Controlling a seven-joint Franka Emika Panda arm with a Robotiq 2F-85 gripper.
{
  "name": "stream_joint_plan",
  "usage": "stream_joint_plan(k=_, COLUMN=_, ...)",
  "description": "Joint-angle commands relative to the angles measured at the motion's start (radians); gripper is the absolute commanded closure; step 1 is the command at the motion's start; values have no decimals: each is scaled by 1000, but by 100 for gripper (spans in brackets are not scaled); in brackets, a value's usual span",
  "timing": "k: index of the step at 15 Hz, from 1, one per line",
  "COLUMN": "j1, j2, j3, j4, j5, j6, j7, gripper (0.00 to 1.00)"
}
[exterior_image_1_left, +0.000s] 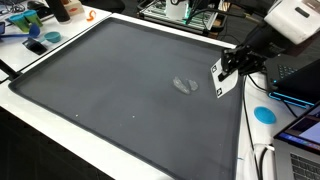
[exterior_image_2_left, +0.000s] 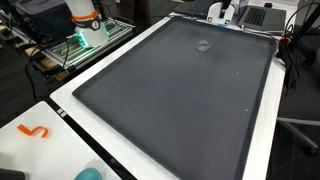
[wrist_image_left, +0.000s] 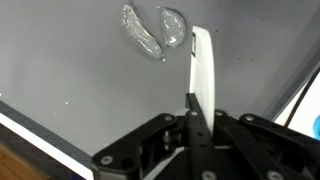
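Pincer (wrist_image_left: 203, 120) clenched on 1 thin white card (wrist_image_left: 203, 65), seen edge-on btw the fingers, sticking out past the tips. 2 separate clear plastic pieces lie side by side flat on the grey mat (wrist_image_left: 70, 70), near the card's far end, apart from it. In an exterior view the card sits over the mat's edge; mat covers most of the white desk (exterior_image_1_left: 40, 135). 1 blue disc (exterior_image_1_left: 263, 114) lies off the mat, beside the arm.

Thin white card (wrist_image_left: 203, 72) with black marks, clamped edge-on, off the surface
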Motion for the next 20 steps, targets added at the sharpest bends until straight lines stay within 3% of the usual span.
stream_joint_plan(k=1, j1=4, j2=33, j3=-13, j4=48, j5=20, j6=-28, j7=18, gripper=99)
stream_joint_plan(k=15, j1=-66, j2=33, j3=-4, j4=95, j5=150, j6=-11, j7=2, gripper=99)
stream_joint_plan(k=20, j1=-126, j2=21, j3=6, j4=91, j5=222, j6=13, j7=-21, gripper=99)
